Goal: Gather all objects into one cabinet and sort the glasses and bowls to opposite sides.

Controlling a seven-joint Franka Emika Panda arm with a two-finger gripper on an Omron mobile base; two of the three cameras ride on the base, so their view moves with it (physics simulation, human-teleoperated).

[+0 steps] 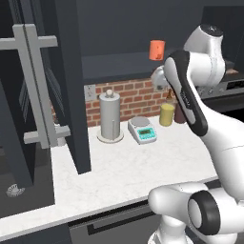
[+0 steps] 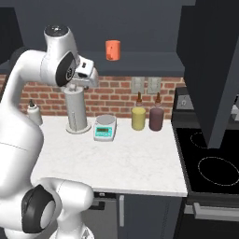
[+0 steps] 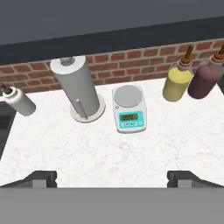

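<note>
A salmon-orange cup (image 1: 157, 49) (image 2: 112, 50), one of the glasses, stands upright on the floor of the open dark cabinet (image 1: 116, 66) (image 2: 144, 63) above the counter. The cabinet's doors hang open: one with a long grey bar handle (image 1: 35, 81) at the left, another (image 2: 212, 70) at the right. My gripper (image 3: 112, 178) is open and holds nothing. It hovers well above the white counter (image 3: 109, 153) and looks down at it. My hand (image 2: 87, 72) is below and left of the cup, apart from it. The bowls are out of view.
On the counter by the brick wall stand a paper towel roll (image 3: 78, 89) (image 1: 110, 116), a small scale (image 3: 129, 109) (image 2: 105, 127), a yellow canister (image 3: 177, 81) (image 2: 138, 117), a maroon canister (image 3: 204, 81) (image 2: 156, 117) and a white bottle (image 3: 18, 100). A black stovetop (image 2: 210, 161) lies to the right.
</note>
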